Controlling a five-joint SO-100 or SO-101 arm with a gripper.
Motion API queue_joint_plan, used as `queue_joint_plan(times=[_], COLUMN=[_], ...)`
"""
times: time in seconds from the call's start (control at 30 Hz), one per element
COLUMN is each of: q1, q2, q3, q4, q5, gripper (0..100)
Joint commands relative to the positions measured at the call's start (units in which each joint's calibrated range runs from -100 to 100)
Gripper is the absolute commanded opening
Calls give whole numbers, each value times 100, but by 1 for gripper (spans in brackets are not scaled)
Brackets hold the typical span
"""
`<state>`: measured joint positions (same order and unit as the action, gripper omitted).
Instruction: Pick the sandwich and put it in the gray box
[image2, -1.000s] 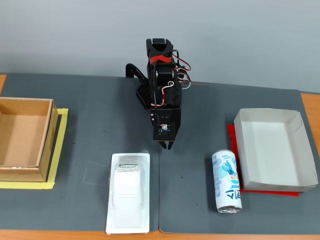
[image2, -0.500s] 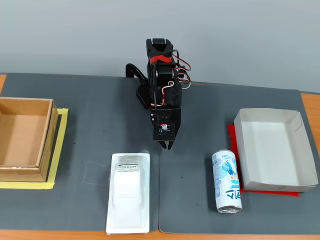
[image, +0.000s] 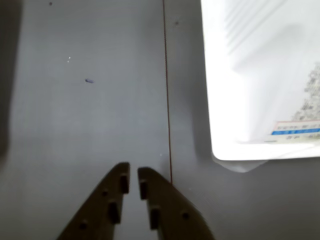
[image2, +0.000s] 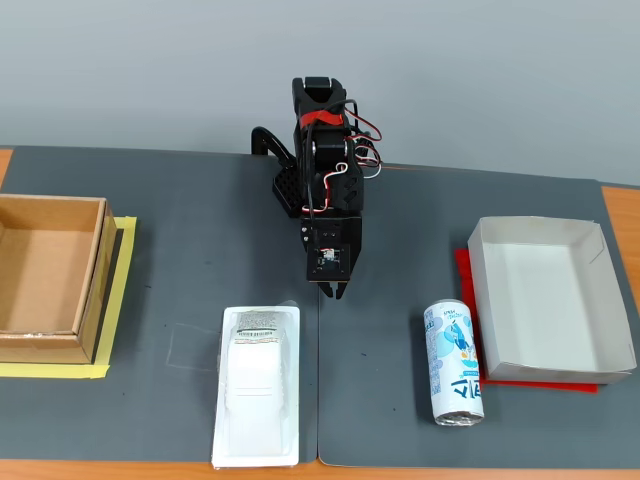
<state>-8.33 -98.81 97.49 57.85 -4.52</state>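
Observation:
The sandwich (image2: 258, 385) is a long white plastic pack lying flat near the table's front edge in the fixed view, with its gray label at the far end. In the wrist view the sandwich (image: 260, 80) fills the upper right. My gripper (image2: 336, 291) hangs just above the mat, behind and to the right of the pack, apart from it. In the wrist view the gripper (image: 133, 176) is empty, its two dark fingers nearly touching over bare gray mat. The gray box (image2: 540, 300), a shallow pale tray, sits at the right on a red sheet and holds nothing.
A white-and-blue drink can (image2: 455, 362) lies on its side just left of the gray box. A deeper brown cardboard box (image2: 45, 275) stands at the left on yellow tape. A seam (image: 167, 100) runs between the two gray mats.

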Motion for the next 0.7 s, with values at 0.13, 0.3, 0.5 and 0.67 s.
queue_joint_plan(times=[0.13,0.3,0.5,0.67], q1=[-14,-21,1,-14], q2=[-51,-51,-51,-51], q3=[16,16,16,16], q4=[-64,-64,-64,-64], q5=[-14,1,-14,-20], gripper=[2,2,2,2])
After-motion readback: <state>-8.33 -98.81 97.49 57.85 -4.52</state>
